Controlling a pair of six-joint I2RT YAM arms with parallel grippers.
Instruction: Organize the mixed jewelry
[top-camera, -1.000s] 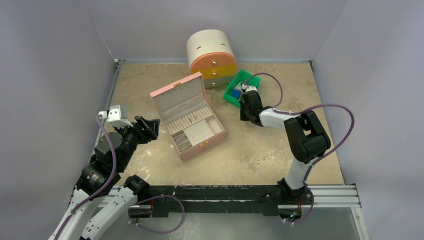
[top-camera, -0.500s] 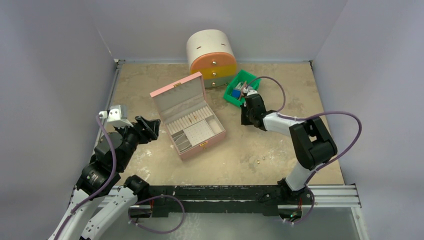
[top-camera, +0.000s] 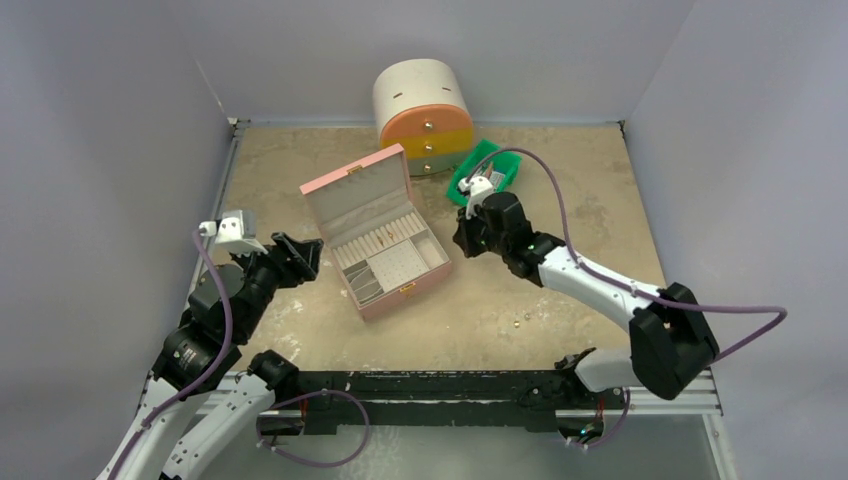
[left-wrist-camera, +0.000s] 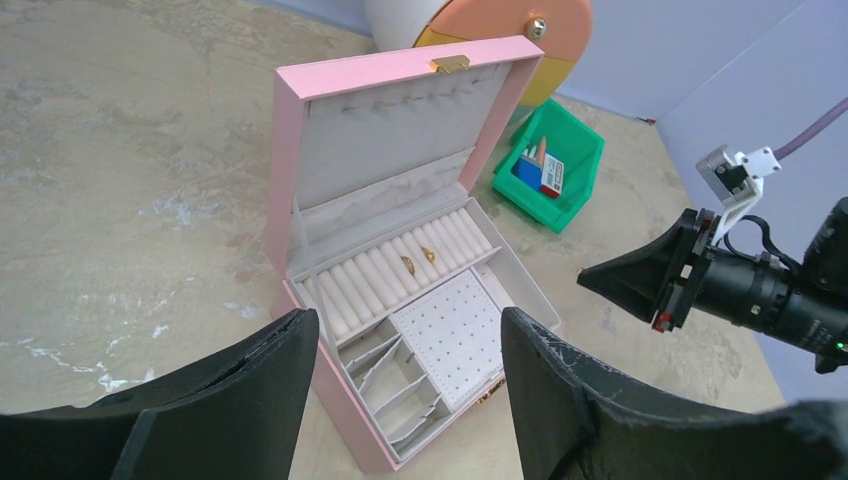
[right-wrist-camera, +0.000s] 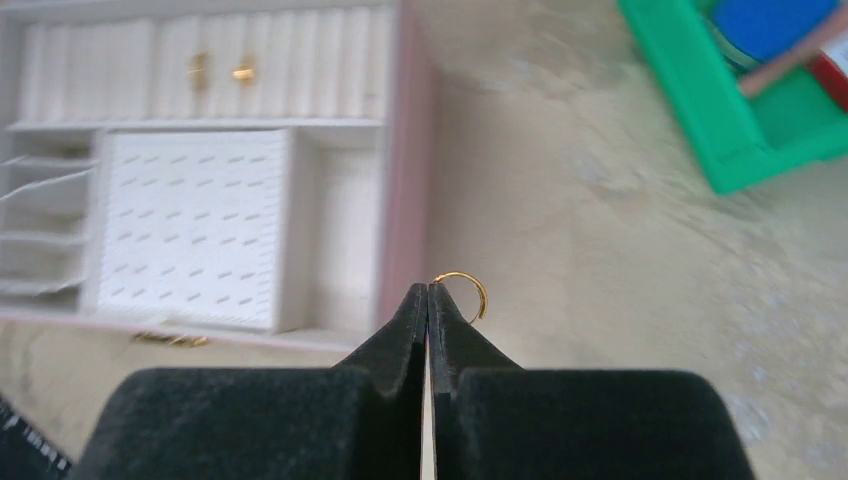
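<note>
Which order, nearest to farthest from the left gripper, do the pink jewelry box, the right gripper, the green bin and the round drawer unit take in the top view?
1. The pink jewelry box, directly right of the left gripper.
2. The right gripper, pinching a gold ring, past the box.
3. The green bin and round drawer unit, at the back: too close to call.

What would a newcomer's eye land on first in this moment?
The open pink jewelry box in the middle of the table stands out first, with two gold pieces already seated in its ring rolls. Just right of it, the right gripper is shut on a thin gold ring, held over the table beside the box. Behind them sit a round drawer tower with coloured fronts and a green bin.
</note>
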